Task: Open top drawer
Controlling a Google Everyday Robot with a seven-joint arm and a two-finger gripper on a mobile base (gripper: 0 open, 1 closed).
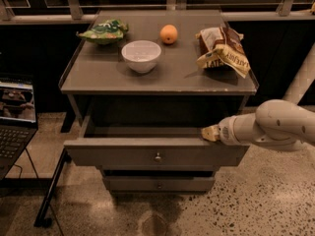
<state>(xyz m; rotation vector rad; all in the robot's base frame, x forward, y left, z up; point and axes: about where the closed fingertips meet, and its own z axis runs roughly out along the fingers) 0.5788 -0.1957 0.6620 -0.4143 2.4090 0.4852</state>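
Note:
The top drawer [123, 154] stands pulled out from the grey cabinet, with its dark inside open behind the flat front. A small round metal knob [157, 157] sits at the front's centre. My gripper [210, 132] is at the top edge of the drawer front, near its right end. The white arm [275, 124] comes in from the right. A narrower drawer front [158, 183] with the same kind of knob sits shut below.
On the cabinet top [98, 77] stand a white bowl [141, 55], an orange [169, 34], a green chip bag [103, 31] and a brown snack bag [224, 48]. A laptop [15, 117] sits at the left. A speckled floor [266, 200] lies below.

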